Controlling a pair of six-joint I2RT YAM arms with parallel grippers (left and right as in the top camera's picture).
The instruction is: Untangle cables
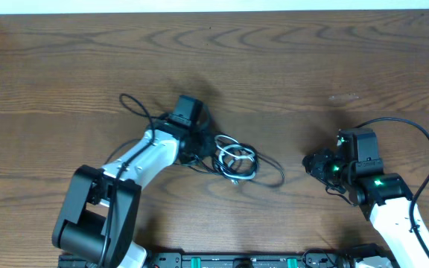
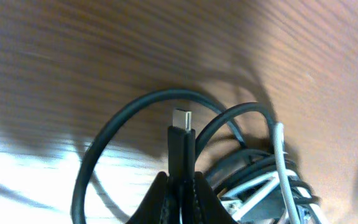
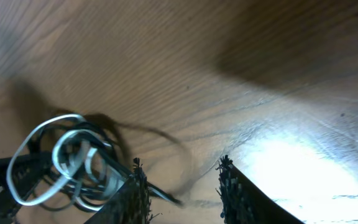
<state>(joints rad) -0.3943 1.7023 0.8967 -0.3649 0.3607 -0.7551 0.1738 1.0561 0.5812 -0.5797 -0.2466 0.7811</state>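
Our left tool [image 2: 180, 185] pinches a black cable [image 2: 183, 155] at its plug end [image 2: 181, 118], so we should draw it slowly out of the coiled cables [image 1: 234, 161] on the desk [image 1: 289, 59] while our spread, empty right tool [image 3: 179, 180] stays clear of them.

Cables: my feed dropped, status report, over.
Left gripper shut on thin black cable, plug end. Right gripper open, empty. Black-and-white coil tangled. Nothing blocking.
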